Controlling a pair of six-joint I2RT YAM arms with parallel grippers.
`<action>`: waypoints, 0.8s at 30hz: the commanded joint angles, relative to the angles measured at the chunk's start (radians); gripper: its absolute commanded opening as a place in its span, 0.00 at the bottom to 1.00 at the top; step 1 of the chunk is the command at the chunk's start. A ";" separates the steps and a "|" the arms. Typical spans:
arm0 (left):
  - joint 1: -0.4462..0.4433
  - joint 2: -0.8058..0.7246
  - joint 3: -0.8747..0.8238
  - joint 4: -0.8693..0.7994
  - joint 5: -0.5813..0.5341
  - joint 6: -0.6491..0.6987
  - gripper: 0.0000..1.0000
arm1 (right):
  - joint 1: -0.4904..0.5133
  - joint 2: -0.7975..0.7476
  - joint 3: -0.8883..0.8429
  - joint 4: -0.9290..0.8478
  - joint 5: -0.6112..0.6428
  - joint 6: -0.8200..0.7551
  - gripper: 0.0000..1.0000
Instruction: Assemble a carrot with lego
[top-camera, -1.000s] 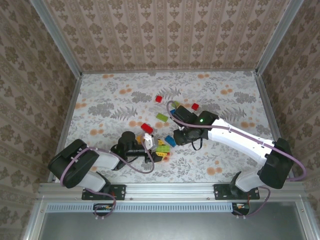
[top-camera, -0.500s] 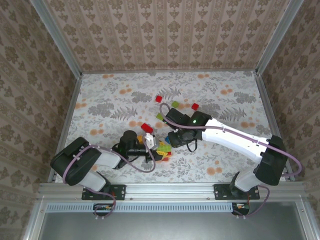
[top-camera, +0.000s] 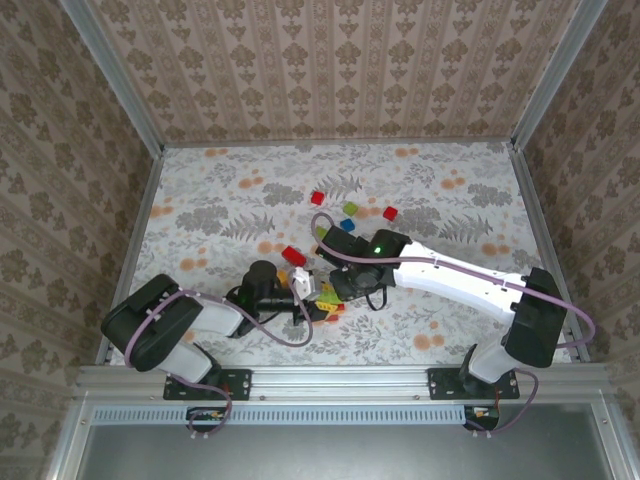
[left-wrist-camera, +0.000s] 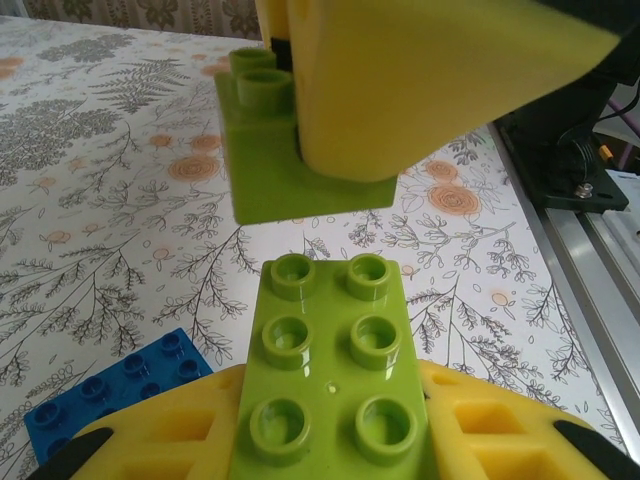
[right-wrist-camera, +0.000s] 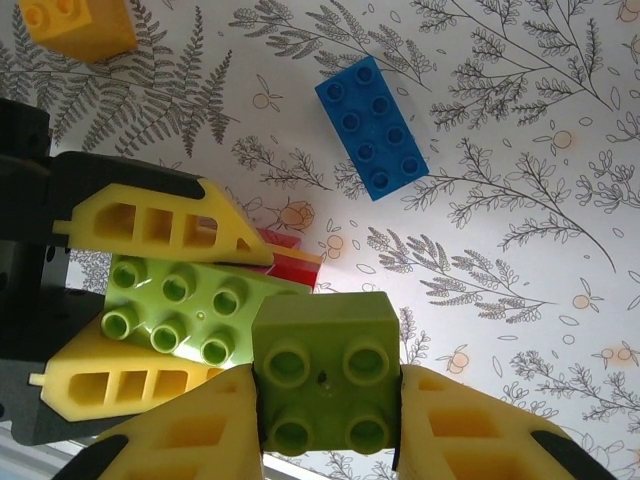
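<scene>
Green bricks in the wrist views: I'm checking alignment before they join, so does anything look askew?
Yes, slightly: the square green brick sits turned relative to the oblong green brick, their edges not parallel, so the studs may not line up. Nothing else stands out.

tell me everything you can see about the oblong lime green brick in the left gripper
The lime green brick is a glossy plastic oblong with six round studs showing, in two rows of three, studs facing the left wrist camera. It is clamped by its long sides between the yellow fingers of the left gripper, its far end sticking out past the fingertips. The square green brick in the right gripper hangs right at that end, and the left wrist view shows a narrow gap between them.
</scene>
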 joint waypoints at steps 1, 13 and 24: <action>-0.007 0.008 0.012 -0.058 -0.027 0.038 0.32 | 0.007 0.016 0.007 0.006 0.030 0.051 0.28; -0.015 0.024 0.015 -0.063 -0.038 0.048 0.32 | 0.025 0.033 -0.029 0.036 0.034 0.108 0.27; -0.016 0.028 0.019 -0.075 -0.042 0.051 0.31 | 0.031 0.043 -0.054 0.031 0.051 0.134 0.27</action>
